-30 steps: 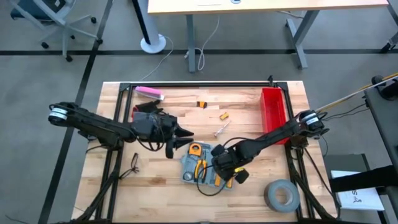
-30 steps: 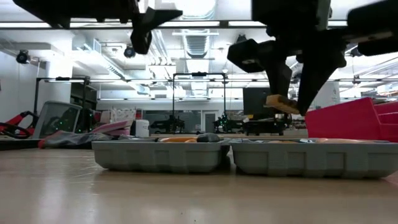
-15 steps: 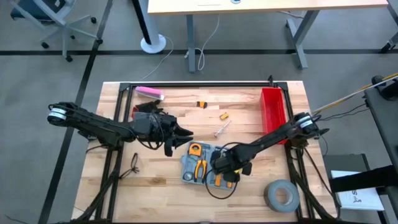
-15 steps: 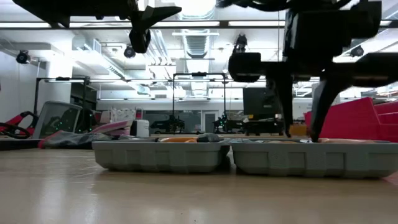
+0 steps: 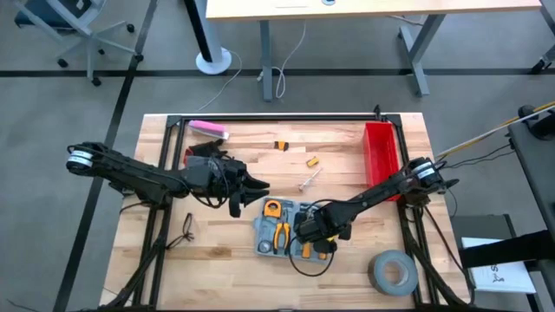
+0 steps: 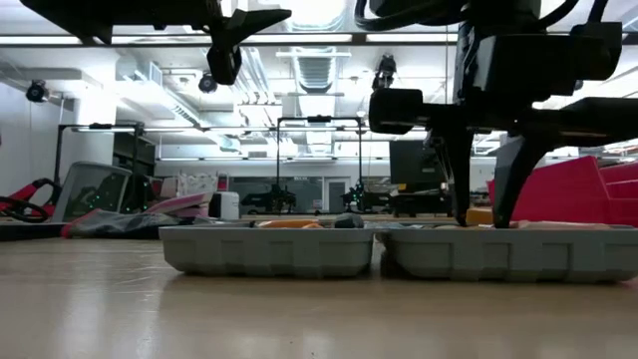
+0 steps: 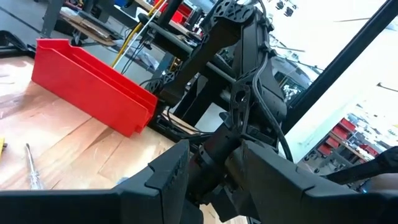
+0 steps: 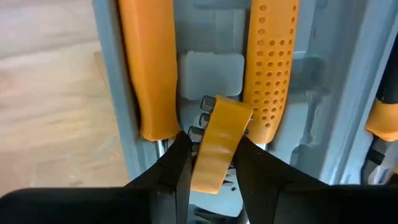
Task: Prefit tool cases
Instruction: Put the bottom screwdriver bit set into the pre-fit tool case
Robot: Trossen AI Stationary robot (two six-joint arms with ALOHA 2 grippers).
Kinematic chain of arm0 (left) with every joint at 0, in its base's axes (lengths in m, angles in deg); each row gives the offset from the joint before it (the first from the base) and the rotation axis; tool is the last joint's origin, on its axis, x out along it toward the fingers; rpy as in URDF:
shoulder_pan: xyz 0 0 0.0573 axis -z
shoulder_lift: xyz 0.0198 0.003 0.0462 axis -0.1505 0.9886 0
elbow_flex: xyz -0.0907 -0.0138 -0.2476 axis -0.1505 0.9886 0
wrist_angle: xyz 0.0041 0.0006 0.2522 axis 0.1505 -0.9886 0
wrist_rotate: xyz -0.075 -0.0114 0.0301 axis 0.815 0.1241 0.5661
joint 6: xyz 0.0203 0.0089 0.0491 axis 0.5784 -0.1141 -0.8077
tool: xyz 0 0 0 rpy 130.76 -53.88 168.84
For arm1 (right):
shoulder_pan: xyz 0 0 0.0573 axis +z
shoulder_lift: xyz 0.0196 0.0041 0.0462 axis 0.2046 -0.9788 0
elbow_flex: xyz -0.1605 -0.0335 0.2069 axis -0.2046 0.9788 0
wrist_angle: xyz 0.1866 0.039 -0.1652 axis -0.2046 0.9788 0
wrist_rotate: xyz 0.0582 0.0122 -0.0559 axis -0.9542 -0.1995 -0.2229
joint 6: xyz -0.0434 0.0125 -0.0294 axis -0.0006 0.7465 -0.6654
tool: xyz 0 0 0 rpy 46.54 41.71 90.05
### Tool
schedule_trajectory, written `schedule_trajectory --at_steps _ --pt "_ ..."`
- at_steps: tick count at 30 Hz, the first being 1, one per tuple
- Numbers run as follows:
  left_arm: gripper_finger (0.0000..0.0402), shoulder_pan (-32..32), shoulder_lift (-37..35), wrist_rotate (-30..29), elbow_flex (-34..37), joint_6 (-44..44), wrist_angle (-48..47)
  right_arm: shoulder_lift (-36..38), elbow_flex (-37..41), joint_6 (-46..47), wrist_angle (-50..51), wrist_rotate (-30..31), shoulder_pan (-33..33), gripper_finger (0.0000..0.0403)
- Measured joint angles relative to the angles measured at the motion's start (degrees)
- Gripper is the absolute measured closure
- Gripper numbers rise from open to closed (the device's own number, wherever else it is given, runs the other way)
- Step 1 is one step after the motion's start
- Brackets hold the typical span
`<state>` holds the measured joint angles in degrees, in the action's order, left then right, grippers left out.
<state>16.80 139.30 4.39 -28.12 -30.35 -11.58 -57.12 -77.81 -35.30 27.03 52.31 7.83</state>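
**Seating a small yellow piece into the open case – fit partly done**

Lowering into the tool case (image 5: 290, 230), the right gripper (image 8: 209, 163) has its fingers pinched on a small flat yellow piece (image 8: 217, 140) and holds it down between two orange tool handles already lying in the moulded slots. Whether the piece sits in a slot of its own or just rests on the grey moulding, I cannot tell.

Progress, as I judge it:
- Case lies opened flat near the table's front middle, both halves side by side in the low view.
- Done: yellow round tool (image 5: 274, 209) and orange-handled pliers (image 5: 279, 235) are in the left half; the orange handles fill slots in the right half under the gripper.
- Left: small yellow part (image 5: 312, 161), another small part (image 5: 282, 145) and a slim metal tool (image 5: 308, 180) lie loose on the wood behind the case – probably to be fitted. Piece in hand not yet released.

Containers:
- Tool case: part-filled as above; some grey slots look unfilled.
- Red bin (image 5: 381, 149) at the right rear of the table: no contents visible from above.

Left gripper (image 5: 251, 186) hangs above the table just left of the case, fingers partly apart, nothing between them.

Grey tape roll (image 5: 393, 269) sits at the front right corner, well apart from the case.
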Motion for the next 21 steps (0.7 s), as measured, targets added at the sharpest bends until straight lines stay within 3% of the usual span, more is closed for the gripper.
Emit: schedule_trajectory --at_steps 4,21 --pt "0.0248 0.0 0.0 0.0 0.0 0.0 0.0 0.0 0.0 -3.0 0.2 3.9 0.0 0.031" --pt "0.0248 0.0 0.0 0.0 0.0 0.0 -0.3 0.2 -1.2 -2.2 5.9 3.8 0.1 0.0305"
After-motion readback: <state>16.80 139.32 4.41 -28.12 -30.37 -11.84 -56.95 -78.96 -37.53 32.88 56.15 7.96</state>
